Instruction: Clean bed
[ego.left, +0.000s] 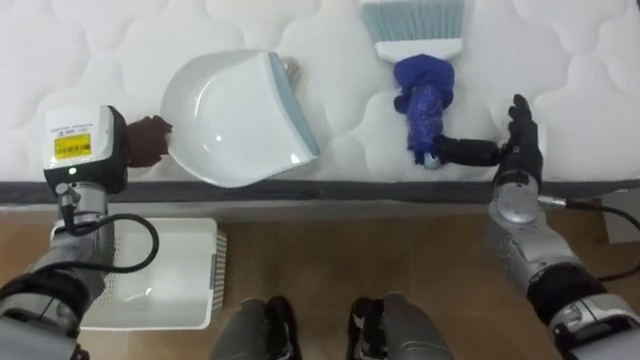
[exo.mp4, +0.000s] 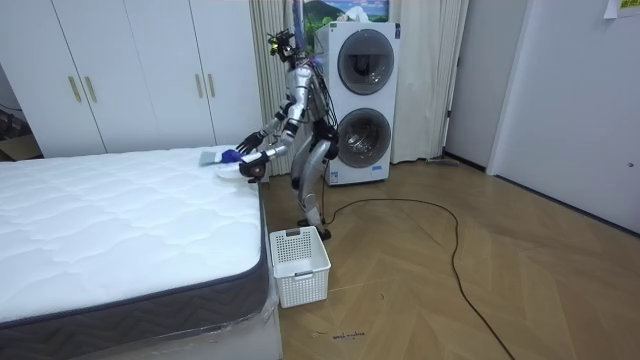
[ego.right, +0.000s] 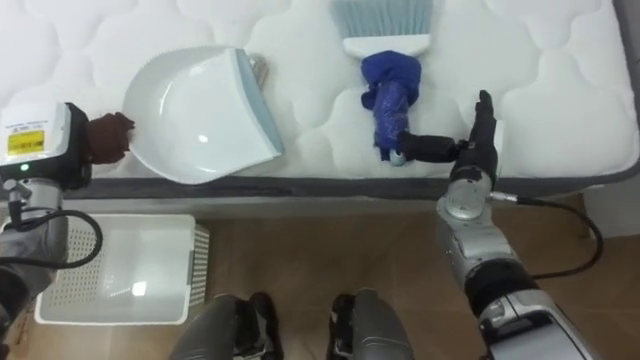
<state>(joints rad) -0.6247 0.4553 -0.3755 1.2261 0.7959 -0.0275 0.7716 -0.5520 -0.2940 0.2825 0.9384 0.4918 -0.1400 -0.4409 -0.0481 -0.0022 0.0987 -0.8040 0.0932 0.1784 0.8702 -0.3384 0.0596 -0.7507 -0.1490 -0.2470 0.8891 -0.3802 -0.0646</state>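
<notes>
The right hand (ego.left: 518, 140) is hovering open and empty at the brush (ego.left: 420, 95) right of the dustpan (ego.left: 235, 115), probably needing next to close round its handle; the left hand's (ego.left: 148, 140) grip, left of the dustpan, cannot be told.

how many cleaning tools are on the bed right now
2. A dustpan lies near the bed edge by the left hand; a brush lies to its right, handle end at the right hand's thumb. Nothing seems hidden.

No print was legible, a yellow label (ego.left: 72, 147) at 9 o'clock on the white wrist box (ego.left: 106, 150) bore dark marks too small to read, a yellow note (exo.mp4: 612, 8) at 1 o'clock on the room's wall (exo.mp4: 570, 90) stayed unreadable.
</notes>
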